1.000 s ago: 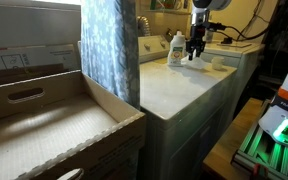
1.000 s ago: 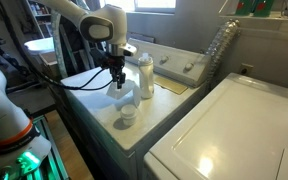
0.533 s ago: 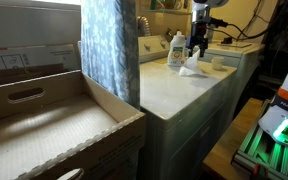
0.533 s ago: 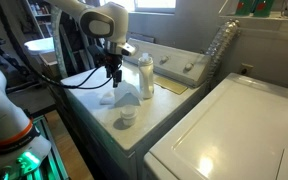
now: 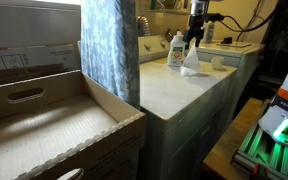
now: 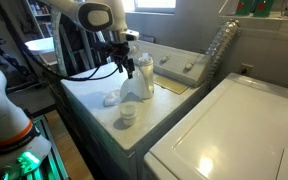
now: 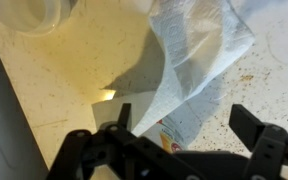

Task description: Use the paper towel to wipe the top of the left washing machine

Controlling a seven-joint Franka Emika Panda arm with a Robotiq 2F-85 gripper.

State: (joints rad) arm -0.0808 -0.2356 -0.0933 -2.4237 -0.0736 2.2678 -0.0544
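Vertically, paper towel (image 6: 132, 90) below open jaws, broad end down

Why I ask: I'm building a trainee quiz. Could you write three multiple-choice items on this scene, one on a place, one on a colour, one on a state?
1. Where does the small cup stand?
A on the left washing machine
B on a chair
C in a drawer

2. What colour is the paper towel?
A blue
B white
C green

3. How is the paper towel?
A spread flat
B upright below the hand
C stuffed in the cup

Answers:
1 A, it sits on the machine's top near the detergent bottle.
2 B, it is plain white in every view.
3 B, it stands up below the hand.
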